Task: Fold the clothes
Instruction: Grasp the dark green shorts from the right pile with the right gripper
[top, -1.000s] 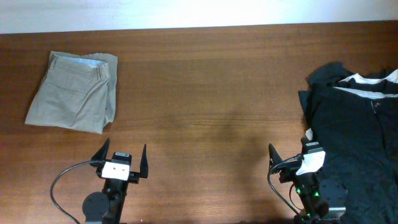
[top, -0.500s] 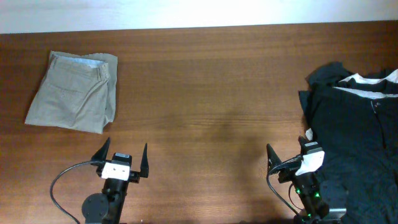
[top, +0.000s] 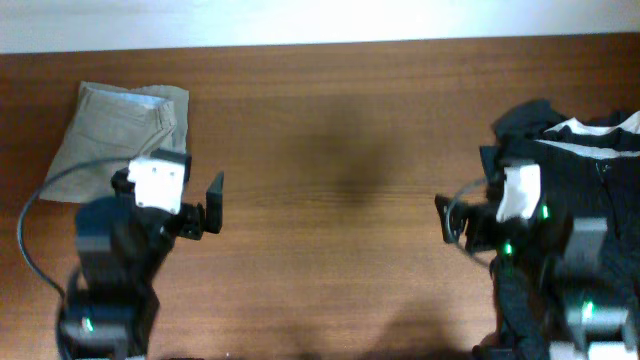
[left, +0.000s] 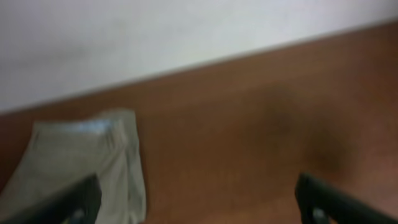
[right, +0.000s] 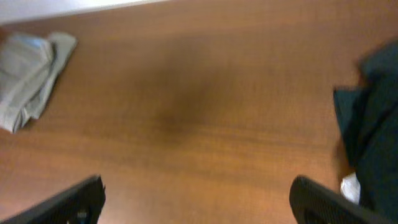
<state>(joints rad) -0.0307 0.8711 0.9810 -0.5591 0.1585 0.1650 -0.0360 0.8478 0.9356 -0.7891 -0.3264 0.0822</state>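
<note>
The clothes (top: 585, 160) are a heap of black fabric with a white collar trim at the table's right edge. They also show at the right edge of the right wrist view (right: 373, 118). My right gripper (top: 468, 205) is open and empty, raised just left of the heap; its fingers (right: 199, 205) frame bare wood. My left gripper (top: 170, 205) is open and empty, raised over the table's left side, beside the beige trousers. Its fingers (left: 199, 205) are wide apart.
Folded beige khaki trousers (top: 110, 135) lie at the far left, also seen in the left wrist view (left: 81, 165) and the right wrist view (right: 28, 68). The wooden table (top: 330, 150) runs between both arms. A white wall edge lies behind.
Both arms have lifted from the front edge and moved toward the table's middle depth. Both grippers stay open. The clothes and trousers have not moved.
</note>
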